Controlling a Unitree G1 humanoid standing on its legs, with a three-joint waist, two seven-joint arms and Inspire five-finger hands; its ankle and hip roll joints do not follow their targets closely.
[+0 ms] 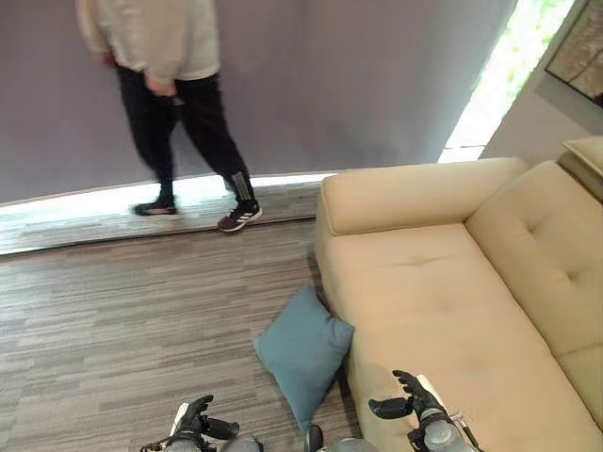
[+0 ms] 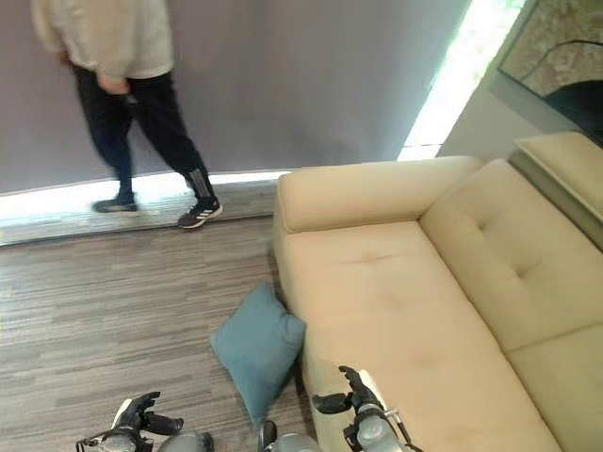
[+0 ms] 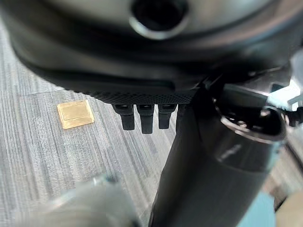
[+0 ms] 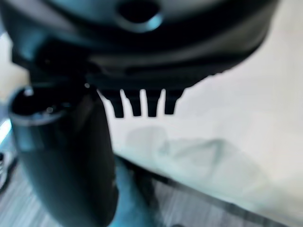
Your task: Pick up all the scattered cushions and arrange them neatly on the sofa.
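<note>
While a square teal fabric cushion [image 1: 303, 352] leans on the floor against the front of the long beige upholstered sofa [image 1: 443, 292], the left hand [image 1: 195, 420] and right hand [image 1: 407, 398] hang beside it with relaxed, empty fingers.

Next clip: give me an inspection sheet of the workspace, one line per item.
Surface: grey striped carpet floor.
Job's things: one blue cushion on the floor, leaning against the beige sofa; no cushion on the sofa seat.
Clutter: small gold floor plate.
Hands: left hand and right hand both open, holding nothing.
Cables: nothing seen.
Surroundings: a person walking by the grey curtain.
</note>
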